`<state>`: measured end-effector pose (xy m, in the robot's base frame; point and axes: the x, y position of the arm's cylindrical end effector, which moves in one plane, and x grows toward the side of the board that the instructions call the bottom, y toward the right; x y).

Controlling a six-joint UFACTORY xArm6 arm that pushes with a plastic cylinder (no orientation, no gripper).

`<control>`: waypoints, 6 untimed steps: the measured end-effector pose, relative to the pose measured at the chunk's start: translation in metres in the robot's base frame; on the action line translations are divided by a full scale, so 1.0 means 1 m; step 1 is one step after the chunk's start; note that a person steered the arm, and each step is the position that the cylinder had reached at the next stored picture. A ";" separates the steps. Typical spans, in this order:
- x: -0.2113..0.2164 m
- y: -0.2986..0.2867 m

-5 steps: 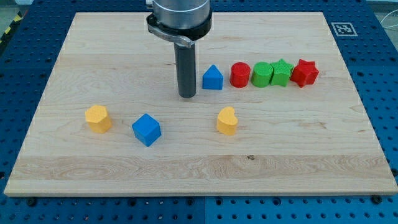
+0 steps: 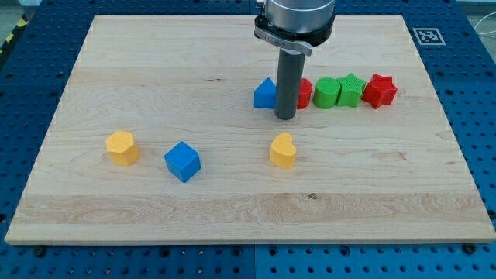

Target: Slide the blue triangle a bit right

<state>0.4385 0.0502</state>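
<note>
Above the board's middle, upright rod, my tip (image 2: 286, 117) just below-right of blue triangle (image 2: 264, 94), no gripper fitted.

Blue triangle (image 2: 264, 94), upright on the board, upper middle, right side hidden behind the rod

No readable words, brand names or numbers anywhere in the camera view. Only one sign: a black-and-white square fiducial marker (image 2: 428, 36) printed on a white patch at the top right corner of the wooden surface (image 2: 232, 201), its pattern too small to decode. Nothing legible on the blocks or the arm.
</note>
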 end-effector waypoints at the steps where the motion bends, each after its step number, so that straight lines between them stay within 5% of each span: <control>1: 0.019 -0.026; 2: 0.022 -0.070; 6: -0.028 -0.077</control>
